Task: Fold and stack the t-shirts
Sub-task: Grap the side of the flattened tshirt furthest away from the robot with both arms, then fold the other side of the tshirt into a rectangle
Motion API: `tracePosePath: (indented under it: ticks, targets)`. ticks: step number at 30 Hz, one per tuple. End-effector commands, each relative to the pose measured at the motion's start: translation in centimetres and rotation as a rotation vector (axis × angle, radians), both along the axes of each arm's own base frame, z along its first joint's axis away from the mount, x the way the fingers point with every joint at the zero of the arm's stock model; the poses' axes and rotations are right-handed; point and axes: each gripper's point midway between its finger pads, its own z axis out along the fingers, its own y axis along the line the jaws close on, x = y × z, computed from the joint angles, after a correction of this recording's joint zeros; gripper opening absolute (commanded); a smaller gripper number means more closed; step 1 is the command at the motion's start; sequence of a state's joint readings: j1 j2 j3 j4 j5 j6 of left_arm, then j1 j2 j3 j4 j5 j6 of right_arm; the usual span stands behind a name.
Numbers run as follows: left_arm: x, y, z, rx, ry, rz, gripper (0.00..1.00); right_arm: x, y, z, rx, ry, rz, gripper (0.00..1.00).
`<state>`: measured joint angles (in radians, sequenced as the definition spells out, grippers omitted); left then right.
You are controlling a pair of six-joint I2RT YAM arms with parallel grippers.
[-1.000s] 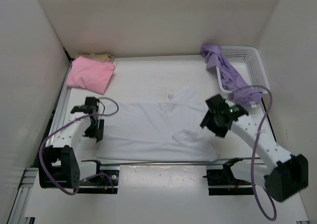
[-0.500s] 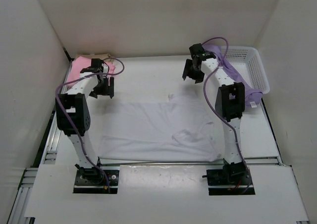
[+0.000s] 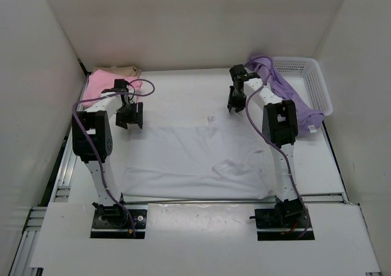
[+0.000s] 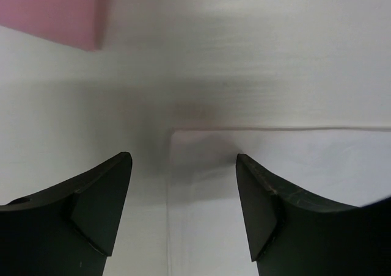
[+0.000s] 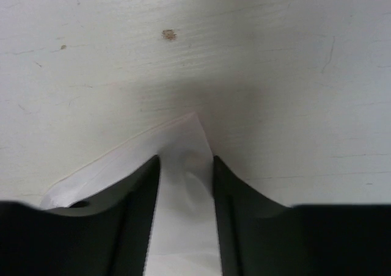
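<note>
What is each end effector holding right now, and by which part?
The right end effector is closing on the white t-shirt at a far-edge corner, not yet holding it. The left end effector is open above its far left corner, holding nothing.

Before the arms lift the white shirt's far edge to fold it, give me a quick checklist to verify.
1. The left gripper is open, straddling the far-left corner of the white t-shirt: ok.
2. The left gripper grips that corner: not ok.
3. The right gripper flanks a peak of white cloth: ok.
4. The right gripper's hold is firm: not ok.
5. The pink t-shirt lies apart from the white t-shirt: ok.
</note>
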<state>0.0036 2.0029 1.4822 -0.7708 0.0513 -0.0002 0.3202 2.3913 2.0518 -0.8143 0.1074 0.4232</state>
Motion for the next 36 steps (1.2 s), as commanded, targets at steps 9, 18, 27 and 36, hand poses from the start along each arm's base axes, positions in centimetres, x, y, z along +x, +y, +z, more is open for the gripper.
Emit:
tracePosePath:
  ticks: [9,18,27,36]
  targets:
    - [0.1,-0.7,-1.2,-0.014,0.022,-0.014,0.59,-1.9,-0.8,1.6,-0.012,0.015,0.004,0.09]
    - [0.4,-1.6,-0.5,-0.014,-0.018,-0.036,0.56,-3.9,0.1,2.8,-0.059,-0.022,0.073,0.0]
    - [-2.0,-2.0,2.5,-0.021,-0.07,-0.05,0.11,-8.4,-0.3,7.7,-0.031,-0.098,0.068,0.0]
    - [-10.8,-1.0,3.8,0.133,-0.088,-0.063,0.11,-23.1,-4.6,6.7,-0.025,-0.101,-0.036,0.0]
